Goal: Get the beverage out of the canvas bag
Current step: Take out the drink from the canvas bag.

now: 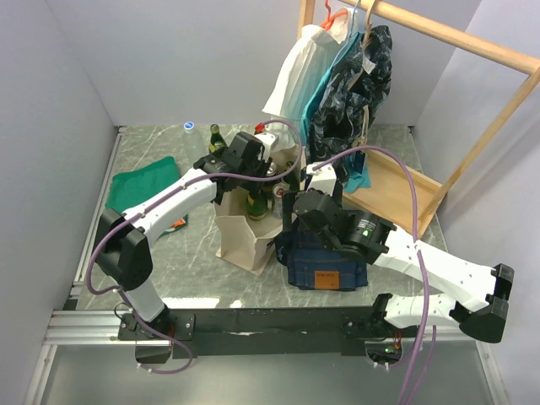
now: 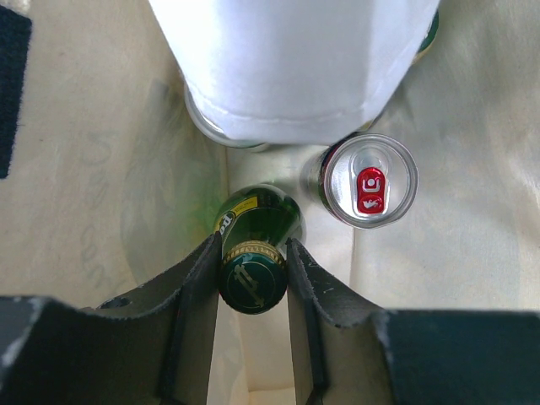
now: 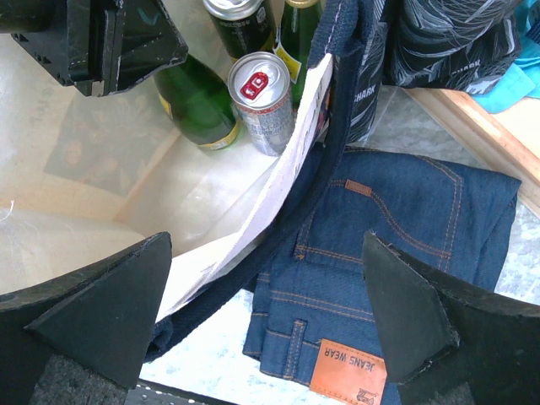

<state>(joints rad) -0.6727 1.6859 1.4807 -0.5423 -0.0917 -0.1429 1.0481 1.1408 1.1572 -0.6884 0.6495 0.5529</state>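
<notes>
The cream canvas bag (image 1: pixel 240 240) stands open in the middle of the table, with several drinks inside. My left gripper (image 2: pixel 253 278) reaches down into it and is shut on the cap end of a green glass bottle (image 2: pixel 257 228), a finger pressed to each side. A silver can with a red tab (image 2: pixel 369 181) stands just right of that bottle. My right gripper (image 3: pixel 266 321) is open beside the bag's right rim, and the navy strap (image 3: pixel 329 143) and white lining run between its fingers. In the right wrist view the green bottle (image 3: pixel 198 101) and silver can (image 3: pixel 263 101) show inside the bag.
Folded blue jeans (image 1: pixel 325 270) lie against the bag's right side. A green cloth (image 1: pixel 143 181) lies at the left, and two bottles stand behind the bag. A wooden clothes rack (image 1: pixel 472 42) with hanging garments (image 1: pixel 337 76) fills the back right.
</notes>
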